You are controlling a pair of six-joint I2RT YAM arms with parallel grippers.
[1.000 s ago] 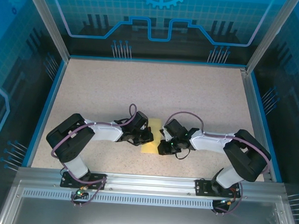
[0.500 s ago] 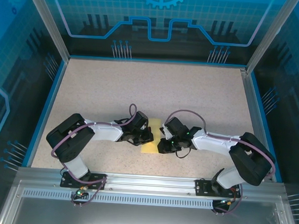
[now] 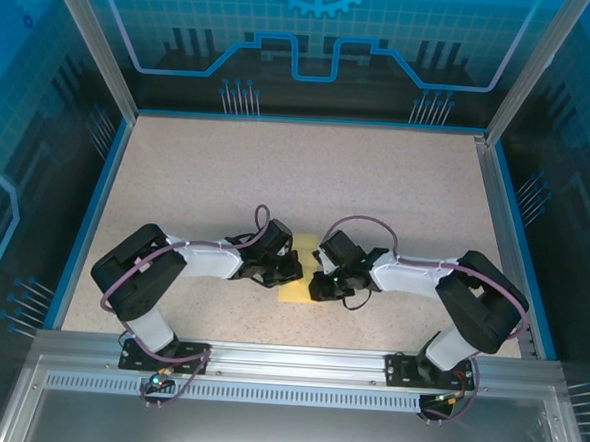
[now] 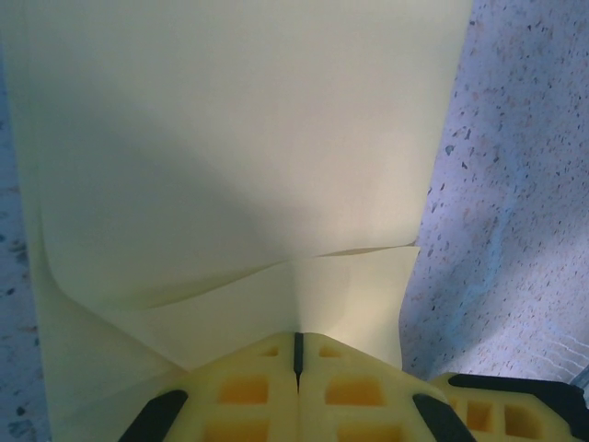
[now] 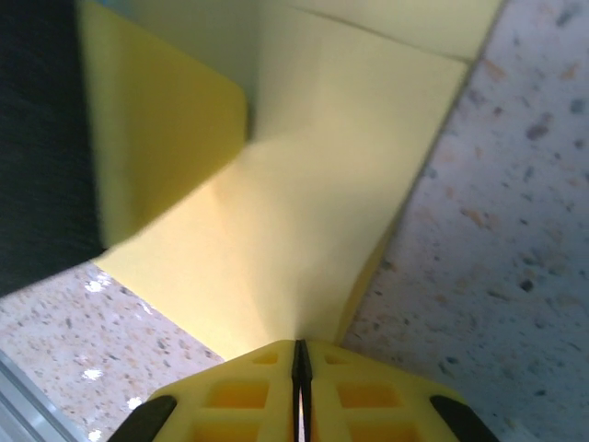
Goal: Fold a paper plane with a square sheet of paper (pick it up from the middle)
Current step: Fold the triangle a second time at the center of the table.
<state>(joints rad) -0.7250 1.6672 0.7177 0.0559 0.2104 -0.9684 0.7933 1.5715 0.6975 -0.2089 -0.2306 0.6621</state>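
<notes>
The pale-yellow sheet of paper (image 3: 301, 271) lies folded into a narrow strip on the speckled table between my two grippers. My left gripper (image 3: 294, 270) is shut on the strip's left edge; in the left wrist view the paper (image 4: 239, 166) spreads out from the closed fingertips (image 4: 297, 343), with a folded flap over a lower layer. My right gripper (image 3: 318, 281) is shut on the right edge; in the right wrist view the paper (image 5: 304, 203) fans up from the pinched jaws (image 5: 299, 348), a finger of my left gripper showing at the left.
The speckled tabletop (image 3: 308, 172) stretches behind the arms, bounded by a blue rim and transparent walls. The aluminium rail (image 3: 286, 366) with both arm bases runs along the near edge.
The right gripper has crept slightly left toward the paper, with its elbow shifting. The left arm and the paper have kept still.
</notes>
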